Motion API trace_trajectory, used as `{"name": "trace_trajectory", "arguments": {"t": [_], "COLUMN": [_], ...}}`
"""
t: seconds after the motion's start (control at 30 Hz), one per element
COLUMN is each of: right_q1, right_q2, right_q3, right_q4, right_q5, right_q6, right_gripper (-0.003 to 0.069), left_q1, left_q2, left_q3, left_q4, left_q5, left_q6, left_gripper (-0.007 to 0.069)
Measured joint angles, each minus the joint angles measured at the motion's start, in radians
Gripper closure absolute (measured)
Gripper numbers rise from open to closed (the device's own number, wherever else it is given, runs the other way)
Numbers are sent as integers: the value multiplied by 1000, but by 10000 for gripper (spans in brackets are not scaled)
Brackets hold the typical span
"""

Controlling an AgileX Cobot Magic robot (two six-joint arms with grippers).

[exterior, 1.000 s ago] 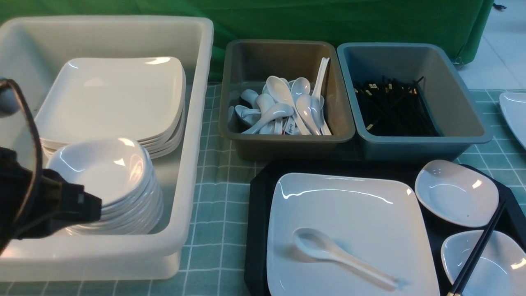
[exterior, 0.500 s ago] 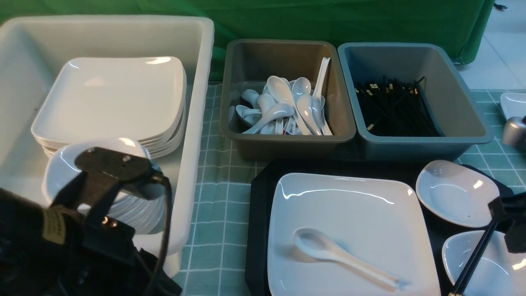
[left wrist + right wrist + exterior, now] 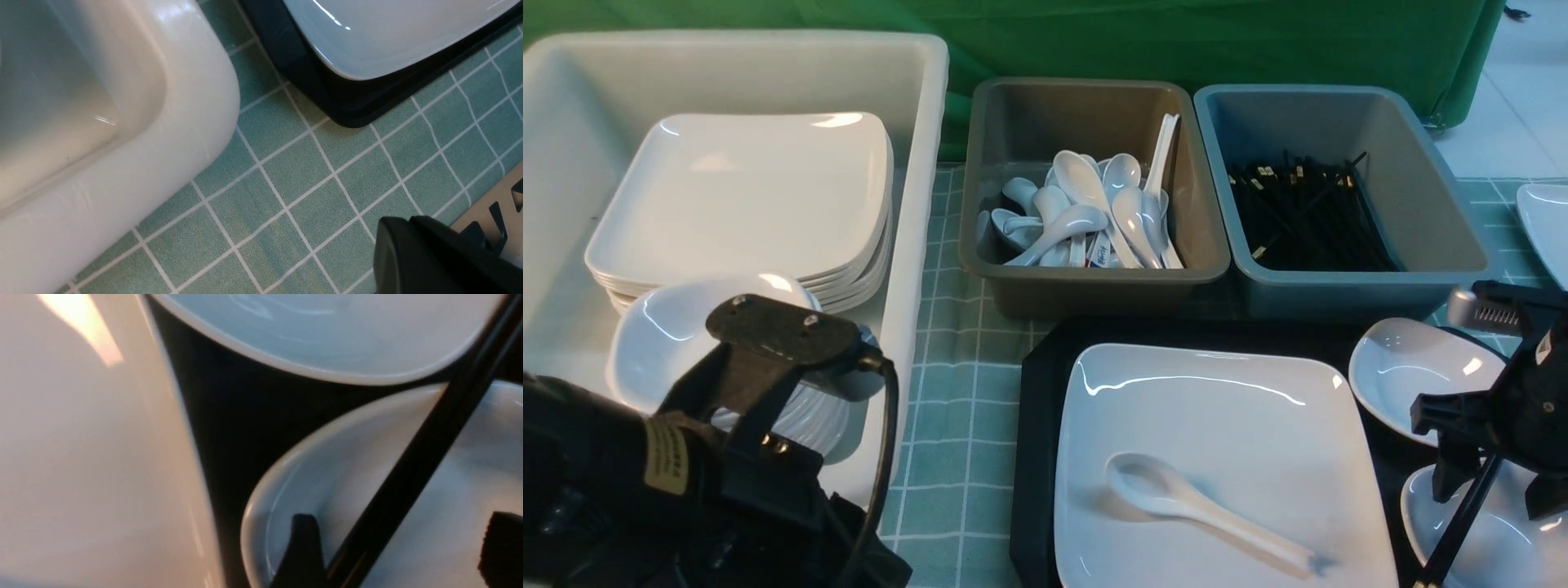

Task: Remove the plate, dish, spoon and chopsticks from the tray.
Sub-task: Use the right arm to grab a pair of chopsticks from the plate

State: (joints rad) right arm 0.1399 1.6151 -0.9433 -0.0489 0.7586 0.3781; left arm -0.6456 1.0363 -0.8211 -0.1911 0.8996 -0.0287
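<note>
Change over the last second: the right gripper has come in from the side, its fingers spreading on the way, and now stands wide open above the chopsticks, one finger on either side of the pair, nothing gripped. The left arm has moved lower in front of the white tub; the left gripper is closed, with nothing visible in it.

Meaning for the task: chopsticks look to be the first item picked. They lie aslant across the near bowl, beside the far bowl, all on the tray. The spoon lies on the plate, which is also on the tray; nothing is cleared off yet.

Surroundings: spoons fill the brown bin; black sticks lie in the grey bin, the likely destination. Plates and bowls are stacked in the tub.

Obstacles: the bowl wall under the sticks may catch a fingertip. The chopsticks probably need to leave before that bowl, and the spoon before the plate.
</note>
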Motion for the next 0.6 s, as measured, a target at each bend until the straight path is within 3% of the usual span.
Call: {"name": "trace_trajectory", "arguments": {"t": [0.4,0.47,0.6], "right_q1": [0,0,1], "right_q2": [107,113,113], "right_q3": [0,0,0], "right_q4": [-7,-7,-7], "right_q5": [-6,-1,-1], "right_q6": [10,10,13], "right_gripper": [95,132,295], "left_q1": [0,0,0], "left_q2": [0,0,0], "left_q3": [0,0,0], "left_q4": [5,6,6], "left_q5": [-38,-48,-59], "left_q6": [6,6,7], "left_gripper": [624,624,624]}}
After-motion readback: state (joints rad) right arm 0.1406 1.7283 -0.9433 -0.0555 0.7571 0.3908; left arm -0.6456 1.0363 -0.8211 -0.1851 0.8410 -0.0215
